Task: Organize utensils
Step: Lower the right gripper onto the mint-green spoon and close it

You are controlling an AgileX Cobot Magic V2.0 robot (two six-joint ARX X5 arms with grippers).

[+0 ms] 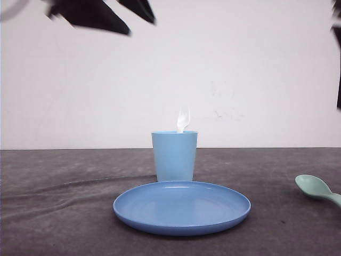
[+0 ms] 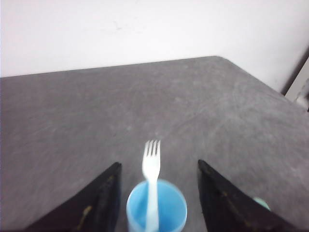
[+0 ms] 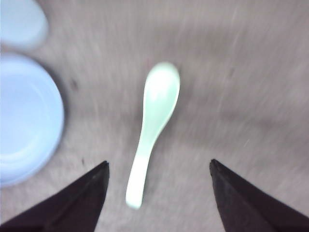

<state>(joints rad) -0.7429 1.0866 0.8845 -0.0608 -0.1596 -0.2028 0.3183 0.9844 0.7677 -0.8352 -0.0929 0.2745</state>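
Observation:
The white fork (image 1: 183, 120) stands tines up in the light blue cup (image 1: 174, 156) behind the blue plate (image 1: 182, 208). High above it hangs my left gripper (image 2: 159, 166), open, its black fingers (image 2: 104, 195) either side of the fork (image 2: 151, 166) and cup (image 2: 157, 209) without touching them. The mint-green spoon (image 1: 318, 189) lies flat on the grey table at the right edge. My right gripper (image 3: 158, 164) is open above the spoon (image 3: 153, 123), whose handle end lies between the spread fingers (image 3: 79, 198), apart from both.
The grey table (image 1: 58, 213) ends at a white wall behind the cup. In the right wrist view the plate (image 3: 24, 118) and cup (image 3: 21, 21) lie off to one side of the spoon. The left arm's dark parts (image 1: 101, 13) show along the front view's top.

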